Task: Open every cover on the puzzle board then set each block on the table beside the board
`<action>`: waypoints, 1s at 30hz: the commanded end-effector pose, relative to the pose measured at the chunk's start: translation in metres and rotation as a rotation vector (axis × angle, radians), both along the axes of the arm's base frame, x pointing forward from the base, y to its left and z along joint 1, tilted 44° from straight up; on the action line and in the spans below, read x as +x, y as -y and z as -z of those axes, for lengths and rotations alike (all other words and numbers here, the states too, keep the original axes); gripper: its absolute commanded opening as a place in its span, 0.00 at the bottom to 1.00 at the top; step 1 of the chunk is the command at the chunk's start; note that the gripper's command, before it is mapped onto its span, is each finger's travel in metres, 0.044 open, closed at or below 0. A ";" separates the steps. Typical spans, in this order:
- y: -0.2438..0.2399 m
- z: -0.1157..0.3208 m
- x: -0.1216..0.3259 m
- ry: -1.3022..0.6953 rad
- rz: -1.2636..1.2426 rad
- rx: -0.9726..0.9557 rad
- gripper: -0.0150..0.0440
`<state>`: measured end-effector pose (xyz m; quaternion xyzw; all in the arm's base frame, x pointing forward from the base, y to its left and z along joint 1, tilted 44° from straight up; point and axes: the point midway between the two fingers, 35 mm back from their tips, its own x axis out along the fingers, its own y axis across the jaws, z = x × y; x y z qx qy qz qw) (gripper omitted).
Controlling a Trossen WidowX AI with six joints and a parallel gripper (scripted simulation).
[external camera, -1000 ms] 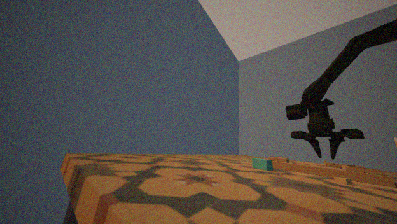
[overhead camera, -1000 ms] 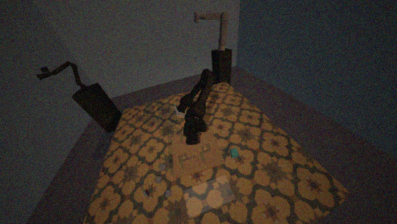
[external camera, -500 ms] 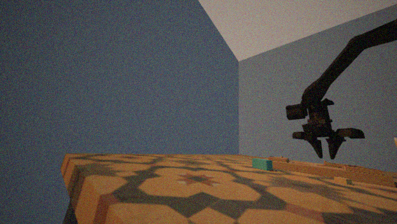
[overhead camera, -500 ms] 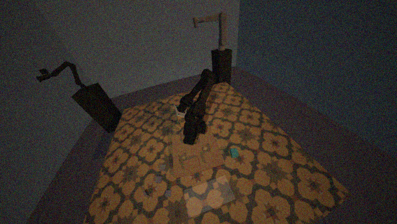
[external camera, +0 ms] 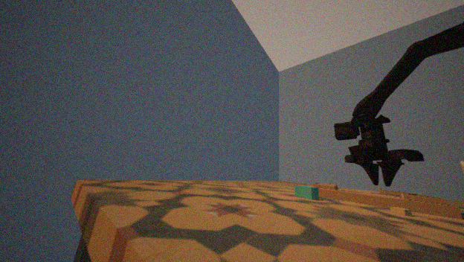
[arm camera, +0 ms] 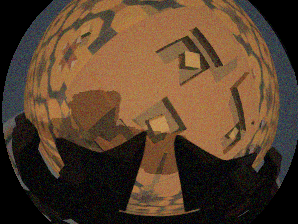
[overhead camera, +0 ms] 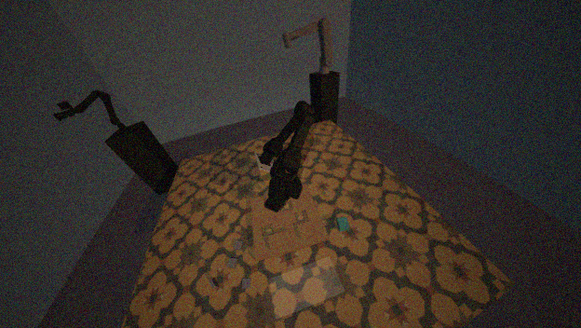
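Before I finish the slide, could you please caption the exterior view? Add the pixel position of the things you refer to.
A black WidowX gripper [external camera: 382, 184] hangs above the puzzle board [external camera: 357, 198], beyond a teal block [external camera: 306, 192].

The arm [overhead camera: 300, 140] [external camera: 399, 76] is near-black all over, its long links slim and rounded; a stubby block [external camera: 346, 131] juts from the wrist, and the gripper [overhead camera: 276, 208] [external camera: 382, 184] [arm camera: 161, 137] has wide, winglike sides and two dark fingers tapering to narrow tips
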<state>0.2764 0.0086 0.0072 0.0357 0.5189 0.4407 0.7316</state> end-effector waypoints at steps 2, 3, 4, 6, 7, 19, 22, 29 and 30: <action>-0.001 0.000 -0.001 -0.048 0.050 0.008 0.50; -0.001 0.000 -0.001 -0.058 0.061 0.009 0.50; -0.001 0.000 -0.001 -0.068 0.072 0.011 0.50; -0.001 0.000 -0.001 -0.088 0.094 0.013 0.50; -0.001 0.000 -0.001 -0.098 0.104 0.014 0.50; -0.001 0.000 -0.001 -0.221 0.235 0.027 0.50; -0.001 0.000 -0.001 -0.251 0.267 0.030 0.50; -0.001 0.000 -0.001 -0.323 0.343 0.038 0.50; -0.001 0.000 -0.001 -0.333 0.354 0.039 0.50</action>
